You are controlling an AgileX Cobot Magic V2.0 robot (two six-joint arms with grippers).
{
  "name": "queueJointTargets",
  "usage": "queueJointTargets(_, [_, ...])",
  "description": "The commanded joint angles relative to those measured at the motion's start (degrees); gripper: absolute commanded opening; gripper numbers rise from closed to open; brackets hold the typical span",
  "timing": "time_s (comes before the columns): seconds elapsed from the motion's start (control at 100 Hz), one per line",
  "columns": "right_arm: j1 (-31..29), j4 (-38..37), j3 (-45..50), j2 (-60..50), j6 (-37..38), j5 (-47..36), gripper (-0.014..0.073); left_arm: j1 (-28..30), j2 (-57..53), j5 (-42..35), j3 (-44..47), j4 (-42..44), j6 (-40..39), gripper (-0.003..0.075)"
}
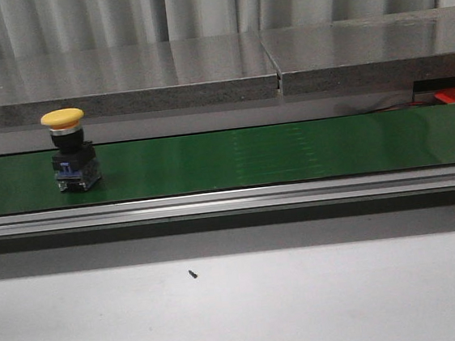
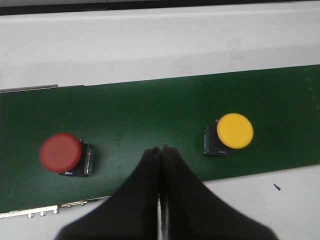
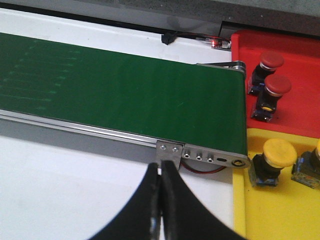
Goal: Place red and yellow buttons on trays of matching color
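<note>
A yellow button (image 1: 67, 150) stands upright on the green conveyor belt (image 1: 291, 152), toward the robot's left end of the stretch seen from the front. The left wrist view shows the same yellow button (image 2: 233, 132) on the belt (image 2: 150, 110) with a red button (image 2: 62, 153) well apart from it, both upright, and the left gripper (image 2: 161, 150) hanging above the belt between the two, touching neither. Its fingers (image 2: 150, 165) are pressed together with nothing between them. The right gripper (image 3: 161, 167) hovers above the white table (image 3: 65, 190) just beside the belt's metal end bracket (image 3: 200, 156); its fingers (image 3: 150, 182) are likewise clenched on nothing. Past the belt's end sit two trays, touching each other: the red tray (image 3: 295, 115) holds two red buttons (image 3: 270, 92), and the yellow tray (image 3: 280, 215) holds one yellow button (image 3: 272, 161) and part of another at the picture's edge. A small dark speck (image 1: 193, 274) lies on the table in front of the belt.
</note>
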Motion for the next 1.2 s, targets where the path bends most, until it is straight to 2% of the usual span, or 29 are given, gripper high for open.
queueJointTargets(0.0, [0.21, 1.31, -1.53, 0.18, -0.56, -4.1, -0.0068, -0.89, -6.01, -4.95, 2.12, -0.77, 0.01, -0.0019])
queueJointTargets(0.32, [0.21, 1.31, -1.53, 0.18, -0.56, -2.34, -0.0068, -0.89, -27.58, -9.22, 17.57, -0.77, 0.01, -0.0019])
queueJointTargets(0.55, [0.21, 1.31, -1.53, 0.25, -0.56, -0.43, -0.0068, -0.89, -41.61, -9.31, 26.14, -0.77, 0.01, -0.0019])
queueJointTargets(0.75, [0.57, 1.25, -2.41, 1.39, -0.56, -0.48, -0.0068, -0.89, -47.56, -9.31, 28.85, -0.77, 0.01, -0.0019])
queueJointTargets(0.94, [4.77, -0.55, -6.79, 7.0, -0.56, -0.48, -0.0063, -0.89, -48.79, -8.67, 28.85, -0.77, 0.01, -0.0019])
queueJointTargets(1.06, [9.26, -0.65, -10.07, 13.67, -0.56, -0.48, 0.0008, -0.89, -48.79, -8.67, 28.85, -0.91, 0.01, -0.0019])
queueJointTargets(1.19, [13.97, -0.65, -14.47, 21.66, -0.56, -0.18, 0.0177, -0.89, -48.79, -8.77, 28.85, -0.91, 0.01, -0.0019])
